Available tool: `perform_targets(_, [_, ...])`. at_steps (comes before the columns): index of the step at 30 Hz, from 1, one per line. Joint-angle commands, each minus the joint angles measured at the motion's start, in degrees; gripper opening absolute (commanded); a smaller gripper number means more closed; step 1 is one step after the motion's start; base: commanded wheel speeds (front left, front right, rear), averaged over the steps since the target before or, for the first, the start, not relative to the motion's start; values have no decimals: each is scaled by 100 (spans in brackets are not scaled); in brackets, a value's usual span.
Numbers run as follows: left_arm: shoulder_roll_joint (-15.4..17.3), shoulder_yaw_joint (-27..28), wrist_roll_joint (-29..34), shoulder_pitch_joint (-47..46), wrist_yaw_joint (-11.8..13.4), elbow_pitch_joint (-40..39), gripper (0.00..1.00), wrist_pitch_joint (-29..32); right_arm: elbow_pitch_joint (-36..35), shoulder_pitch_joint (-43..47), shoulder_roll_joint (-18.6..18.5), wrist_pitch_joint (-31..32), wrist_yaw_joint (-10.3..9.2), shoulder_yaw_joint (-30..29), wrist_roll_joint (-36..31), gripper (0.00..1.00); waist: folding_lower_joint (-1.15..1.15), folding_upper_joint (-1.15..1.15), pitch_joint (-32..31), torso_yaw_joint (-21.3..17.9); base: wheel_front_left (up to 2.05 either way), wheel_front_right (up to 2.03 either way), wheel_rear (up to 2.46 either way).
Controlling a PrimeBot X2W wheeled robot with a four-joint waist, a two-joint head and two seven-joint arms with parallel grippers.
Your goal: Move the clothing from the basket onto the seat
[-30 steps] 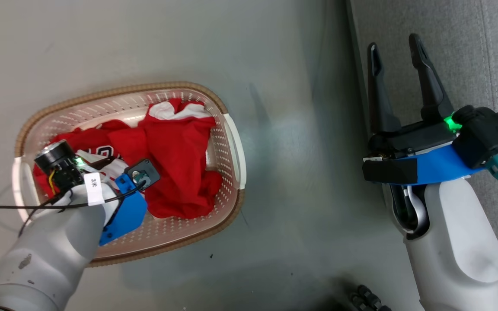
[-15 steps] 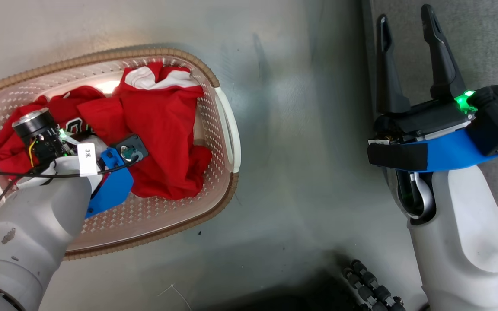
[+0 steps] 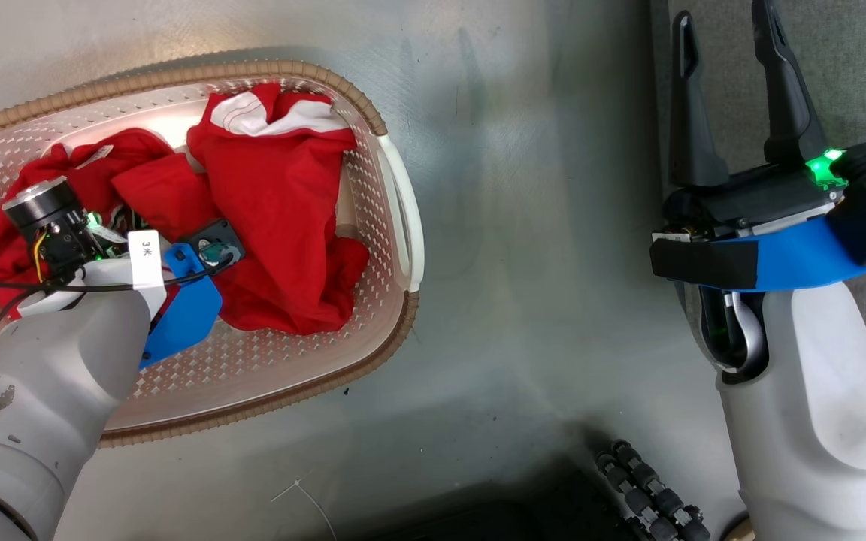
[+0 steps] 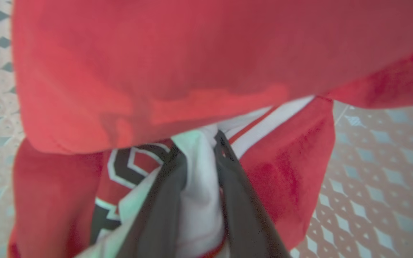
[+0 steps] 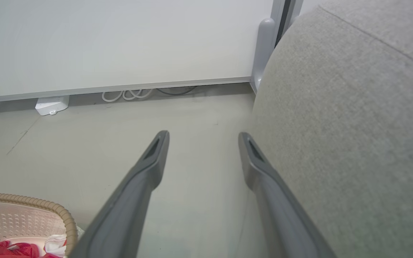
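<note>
In the basket (image 3: 252, 68), left of the head view: the left fingers (image 4: 160, 204) are sunk in the clothing and pressed together on a fold of white cloth from the jersey (image 4: 281, 154). The cloth bulges between them and the pinch looks firm.

Over the last second the head camera has swung, so the basket's slide across the picture is camera motion, not basket motion. Real change inside the basket: the red fold beside the left wrist has bunched up and now covers most of the dark lettering that was showing.

Judgement: grasp made, lift is the step due. Nothing has reached the seat (image 3: 854, 75) yet. Both garments lie in the basket, with the plain red garment (image 3: 283, 210) draped partly over the jersey, so it may drag along or slip off on the lift.

Right fingers (image 3: 690, 113) are spread and empty beside the seat's rounded edge, well apart from the basket.

Materials:
- Garments: soft, limp, creased; the jersey has white stripes.
- Basket: stiff cream plastic, perforated walls, rounded corners, brown woven-look rim.
- Seat: coarse grey weave.
- Floor (image 3: 538, 263): smooth, faintly glossy
</note>
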Motion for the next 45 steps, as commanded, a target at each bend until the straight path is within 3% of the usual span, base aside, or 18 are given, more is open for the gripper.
perform_targets(1, [71,-41,-48,-29,7,25,0,43,-3,-74,-9,-6,-4,-24,-47,100,0,0,-5,3,0,0,0])
perform_targets(10, [-43,-118,-230,51,7,22,0,-36,45,-76,-9,-6,-4,-97,-60,100,0,0,-125,32,0,0,0])
perform_targets(20, [-385,-105,-520,255,7,17,0,-364,142,29,-9,-6,-4,-122,-88,100,0,0,-584,128,0,0,0])
perform_targets(29, [-802,-116,-780,541,7,18,0,-603,293,249,-9,-6,-4,-166,-180,100,0,0,-1297,319,0,0,0])
perform_targets(45, [-1100,40,-1527,1127,7,-147,0,-1761,559,814,-10,-6,-4,-316,-460,100,0,0,-2770,837,0,0,0])
